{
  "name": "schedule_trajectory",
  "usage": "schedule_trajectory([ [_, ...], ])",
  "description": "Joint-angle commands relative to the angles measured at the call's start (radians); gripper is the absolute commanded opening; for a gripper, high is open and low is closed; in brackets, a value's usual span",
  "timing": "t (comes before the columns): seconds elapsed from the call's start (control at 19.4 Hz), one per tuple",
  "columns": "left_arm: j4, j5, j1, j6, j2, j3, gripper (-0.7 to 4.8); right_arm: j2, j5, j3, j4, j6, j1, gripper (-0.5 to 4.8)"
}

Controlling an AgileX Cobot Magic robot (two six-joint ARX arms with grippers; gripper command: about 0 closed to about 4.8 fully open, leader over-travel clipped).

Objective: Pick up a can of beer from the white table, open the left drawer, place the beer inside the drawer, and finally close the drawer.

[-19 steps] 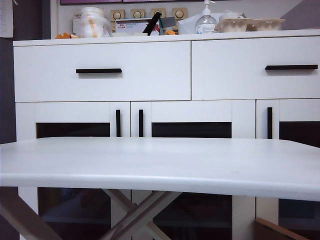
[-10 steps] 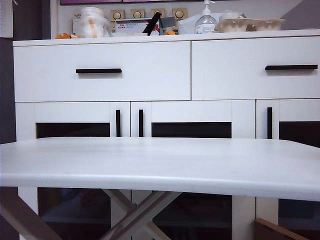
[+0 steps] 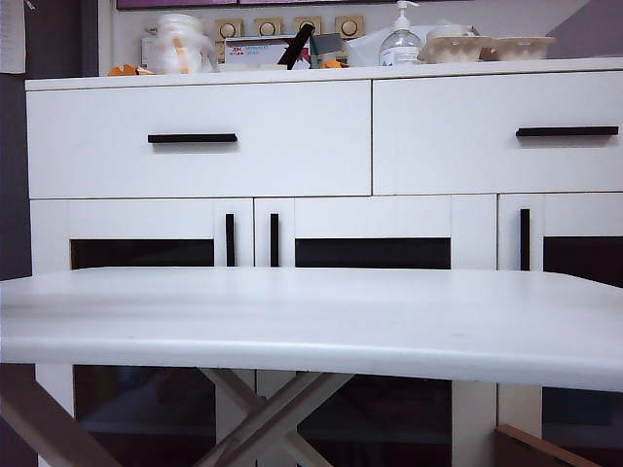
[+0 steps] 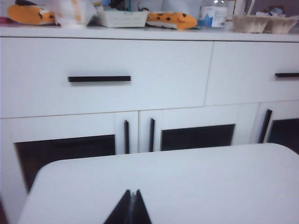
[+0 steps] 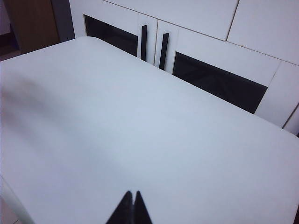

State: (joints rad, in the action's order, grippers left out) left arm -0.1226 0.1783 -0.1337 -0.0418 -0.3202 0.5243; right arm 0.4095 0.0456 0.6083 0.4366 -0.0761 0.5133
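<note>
**Bare tabletop, both grippers closed over it**

The white table [image 3: 311, 321] fills the lower half of the ext. view – plain matte top, rounded front edge, crossed pale legs underneath. Behind it stands a white cabinet [image 3: 467, 219] w/ two drawers over glass-paned doors. The left drawer [image 3: 200, 138] sits flush, black bar handle level; the right drawer [image 3: 496, 131] beside it also flush. Cabinet top is cluttered: a pump bottle [image 3: 400, 39], egg cartons [image 3: 487, 46], a white plastic bag [image 3: 177, 44], boxes. Wall sockets sit in a row behind the clutter.

Left gripper [image 4: 131, 207] hangs over the near part of the table, fingertips pressed together, nothing between them – facing the left drawer. Right gripper [image 5: 131, 207] also pinched closed and empty, above the tabletop, angled toward the cabinet doors.

Can of beer: not visible in any view.
</note>
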Motion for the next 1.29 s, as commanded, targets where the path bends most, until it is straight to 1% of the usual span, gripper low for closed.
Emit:
schedule_trajectory([
  [0.05, -0.011, -0.029, 0.001, 0.0, 0.081, -0.093, -0.06, -0.002, -0.001, 0.006, -0.011, -0.003, 0.002, -0.01],
  [0.21, -0.024, -0.049, 0.001, 0.0, 0.182, -0.172, -0.06, -0.002, 0.001, 0.006, -0.011, -0.003, 0.002, -0.01],
  [0.31, -0.03, -0.096, 0.002, 0.001, 0.233, -0.206, -0.06, -0.002, -0.002, 0.006, -0.011, -0.003, 0.002, -0.01],
  [0.41, -0.039, -0.182, 0.015, 0.001, 0.278, -0.246, -0.06, -0.002, 0.0, 0.006, -0.011, -0.003, 0.002, -0.01],
  [0.46, -0.037, -0.19, 0.023, 0.006, 0.286, -0.266, -0.07, -0.002, -0.001, 0.006, -0.011, -0.003, 0.002, -0.01],
  [0.52, -0.024, -0.187, 0.034, 0.005, 0.298, -0.303, -0.06, -0.002, -0.001, 0.006, -0.011, -0.003, 0.002, -0.01],
  [0.62, 0.034, -0.142, 0.037, 0.005, 0.316, -0.381, -0.07, -0.002, -0.001, 0.006, -0.011, -0.003, 0.002, -0.01],
  [0.72, 0.076, -0.129, 0.037, 0.005, 0.316, -0.425, -0.07, -0.002, -0.001, 0.006, -0.011, -0.003, 0.002, -0.01],
  [0.82, 0.086, -0.129, 0.062, 0.006, 0.316, -0.448, -0.06, -0.002, -0.002, 0.006, -0.011, -0.003, 0.002, -0.01],
  [0.93, 0.096, -0.129, 0.111, 0.005, 0.316, -0.467, -0.06, -0.002, -0.002, 0.006, -0.011, -0.003, 0.002, -0.01],
  [1.03, 0.126, -0.09, 0.146, 0.006, 0.316, -0.489, -0.06, -0.002, -0.002, 0.006, -0.011, -0.003, 0.002, -0.01],
  [1.13, 0.133, -0.052, 0.146, 0.009, 0.316, -0.515, -0.06, -0.002, -0.002, 0.006, -0.011, -0.003, 0.002, -0.01],
  [1.29, 0.12, -0.055, 0.146, 0.031, 0.316, -0.515, -0.06, -0.002, -0.001, 0.006, -0.011, -0.003, 0.002, -0.01],
])
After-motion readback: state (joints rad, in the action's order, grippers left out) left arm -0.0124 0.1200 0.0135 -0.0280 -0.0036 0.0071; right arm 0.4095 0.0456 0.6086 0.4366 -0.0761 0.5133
